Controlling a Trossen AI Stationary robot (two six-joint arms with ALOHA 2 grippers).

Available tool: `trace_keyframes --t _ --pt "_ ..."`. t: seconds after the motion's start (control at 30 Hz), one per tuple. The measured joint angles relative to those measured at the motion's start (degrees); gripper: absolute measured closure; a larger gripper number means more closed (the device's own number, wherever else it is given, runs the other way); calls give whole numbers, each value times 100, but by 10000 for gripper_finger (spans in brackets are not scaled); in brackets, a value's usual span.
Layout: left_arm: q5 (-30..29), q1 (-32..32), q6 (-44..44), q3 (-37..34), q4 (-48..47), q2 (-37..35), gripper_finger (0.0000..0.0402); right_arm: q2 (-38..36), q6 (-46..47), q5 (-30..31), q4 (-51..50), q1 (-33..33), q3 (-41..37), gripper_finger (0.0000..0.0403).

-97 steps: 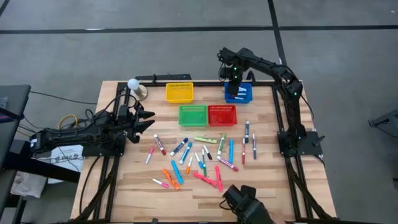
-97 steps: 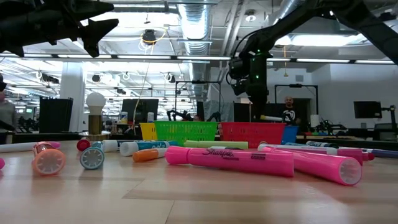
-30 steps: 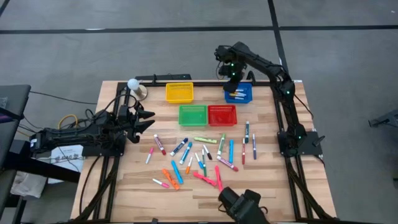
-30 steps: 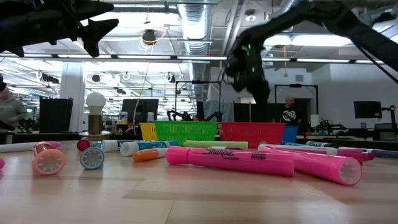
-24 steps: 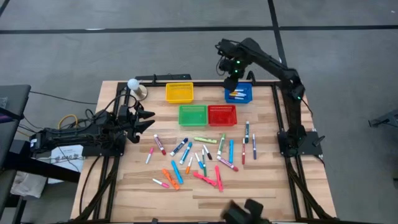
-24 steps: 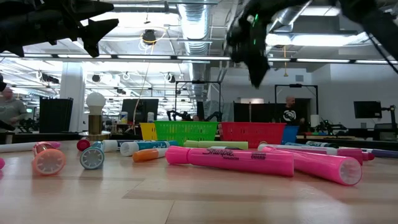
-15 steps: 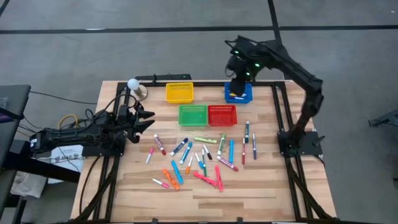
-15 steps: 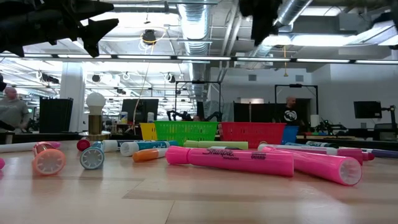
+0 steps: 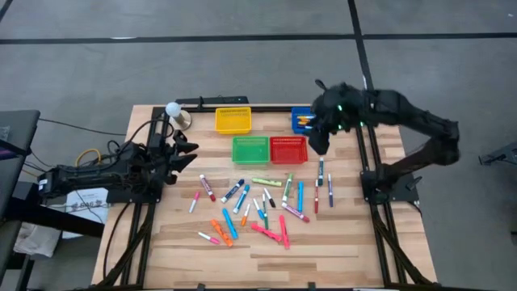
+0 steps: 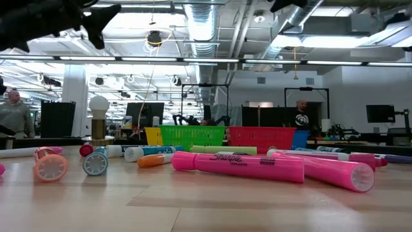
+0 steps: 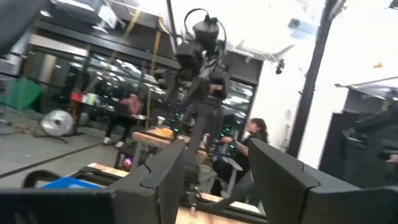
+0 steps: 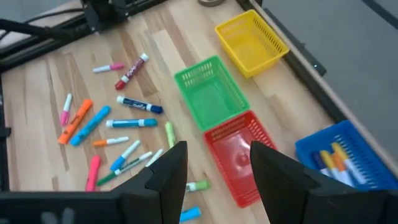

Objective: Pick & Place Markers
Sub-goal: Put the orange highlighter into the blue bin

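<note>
A: High view: where are the markers (image 9: 260,204)?
B: Scattered on the table (image 9: 355,242), in front of the green basket (image 9: 250,149) and red basket (image 9: 289,149). A few lie in the blue basket (image 9: 300,121).
A: The right gripper (image 9: 321,145)?
B: Above the red basket's right edge, fingers apart, holding nothing.
A: The left gripper (image 9: 187,152)?
B: At the table's left edge, fingers apart, empty.

Words you can read

The big pink marker (image 10: 238,165) lying at the front of the low view has "Sharpie" written along its side in dark letters. The smaller word beside it is too tiny to read.
</note>
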Motion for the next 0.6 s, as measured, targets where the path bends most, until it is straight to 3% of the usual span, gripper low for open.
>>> trace_keyframes --t 0.27,0.47,0.6 --pt "822 0 6 1081 -170 1616 225 -1541 1084 325 1960 563 -2737 234" --pt "1401 -158 15 2185 -1285 3073 225 -2453 1551 554 3235 987 -4261 238" --pt "1449 -496 20 2851 -2006 3773 225 -2877 1688 779 3898 1250 -4982 238"
